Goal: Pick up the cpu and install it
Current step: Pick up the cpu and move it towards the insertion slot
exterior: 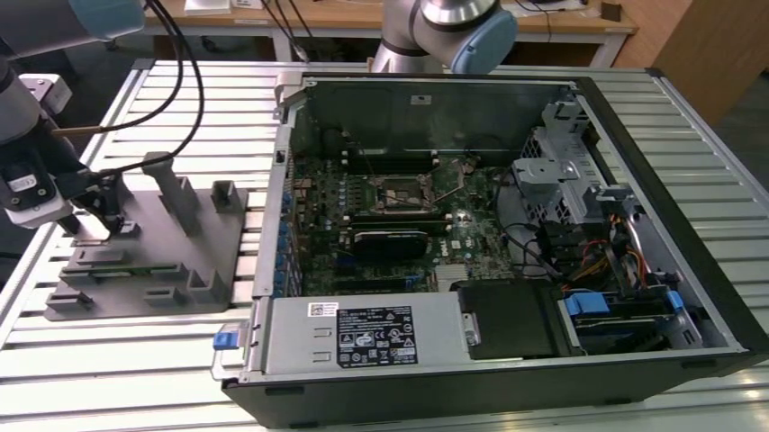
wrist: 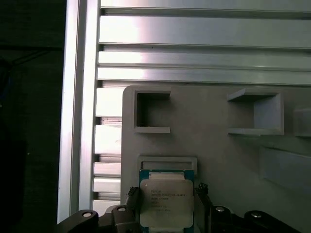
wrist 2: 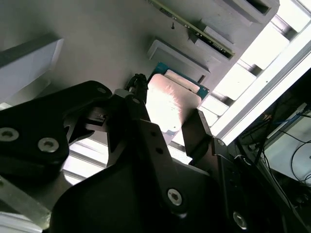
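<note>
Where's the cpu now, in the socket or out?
Out: the cpu is over at the grey holder block, with the gripper at it.

The cpu sits on the holder block (exterior view's left of case).

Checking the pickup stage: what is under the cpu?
The grey holder block lies beneath the cpu in the first wrist view. The seat directly below, and any contact, is covered by the chip.
</note>
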`<state>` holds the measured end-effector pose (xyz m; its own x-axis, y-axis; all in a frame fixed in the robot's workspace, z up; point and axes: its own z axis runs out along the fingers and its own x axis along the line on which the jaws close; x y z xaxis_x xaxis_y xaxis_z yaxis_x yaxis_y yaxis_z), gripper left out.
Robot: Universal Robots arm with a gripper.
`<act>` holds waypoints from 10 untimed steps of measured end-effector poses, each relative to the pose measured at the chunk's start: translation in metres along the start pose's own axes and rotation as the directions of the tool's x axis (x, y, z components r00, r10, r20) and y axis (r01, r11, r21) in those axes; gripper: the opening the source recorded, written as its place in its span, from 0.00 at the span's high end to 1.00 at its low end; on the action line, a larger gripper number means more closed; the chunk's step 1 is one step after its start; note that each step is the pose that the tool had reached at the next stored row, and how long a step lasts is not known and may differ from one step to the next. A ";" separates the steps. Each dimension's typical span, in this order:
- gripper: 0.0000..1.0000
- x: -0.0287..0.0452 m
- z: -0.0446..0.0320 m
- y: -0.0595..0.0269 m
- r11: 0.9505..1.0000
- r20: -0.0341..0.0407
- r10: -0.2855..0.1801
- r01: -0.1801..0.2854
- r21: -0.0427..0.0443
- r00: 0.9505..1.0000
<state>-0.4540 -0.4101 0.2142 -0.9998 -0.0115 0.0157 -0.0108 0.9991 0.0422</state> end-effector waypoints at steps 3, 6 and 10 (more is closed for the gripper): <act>0.47 0.0001 -0.0038 0.0002 1.000 0.000 0.000 0.000 0.000 1.000; 0.47 0.0001 -0.0061 0.0003 1.000 0.000 0.000 0.000 0.000 1.000; 0.47 0.0002 -0.0097 0.0005 1.000 0.000 0.000 0.000 0.000 1.000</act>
<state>-0.4540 -0.4100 0.2240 -0.9998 -0.0115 0.0158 -0.0108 0.9990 0.0425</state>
